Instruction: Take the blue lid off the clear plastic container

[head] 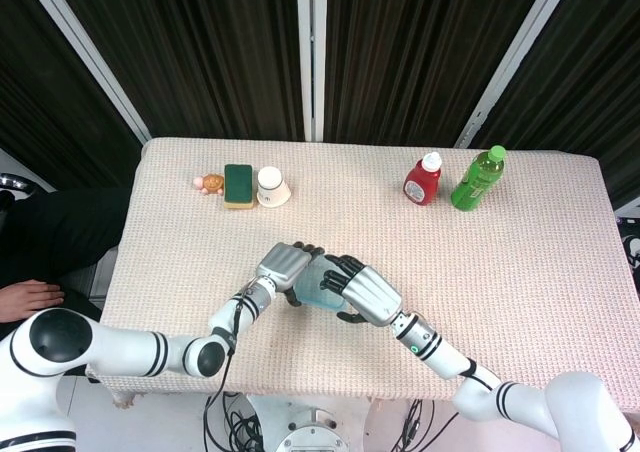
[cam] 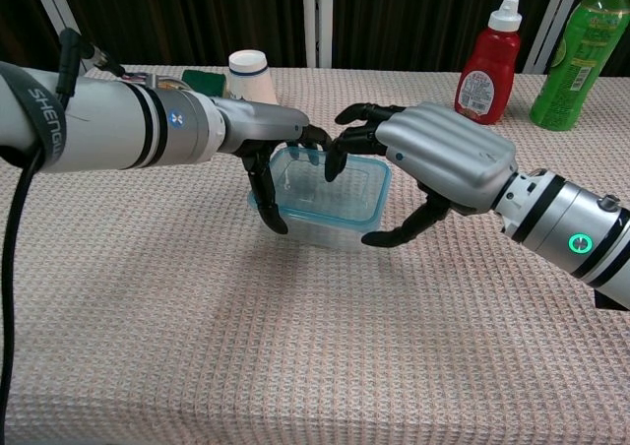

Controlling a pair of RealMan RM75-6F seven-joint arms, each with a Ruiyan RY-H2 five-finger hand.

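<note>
The clear plastic container (cam: 317, 219) with its blue lid (cam: 340, 191) stands on the table near the front middle, also in the head view as the container (head: 316, 290) between both hands. My left hand (cam: 274, 142) grips its left end, thumb down the near side and fingers over the far rim. My right hand (cam: 445, 157) cups the right end with its fingers spread. Those fingers arch over the lid and the thumb reaches toward the near right corner. No firm grip shows. From above, the left hand (head: 286, 264) and right hand (head: 364, 292) hide most of the lid.
A red ketchup bottle (head: 421, 179) and a green bottle (head: 477, 178) stand at the back right. A green sponge (head: 238, 185), a white cup (head: 271, 185) and a small toy (head: 210, 183) sit at the back left. A person's hand (head: 30, 297) lies beyond the table's left edge.
</note>
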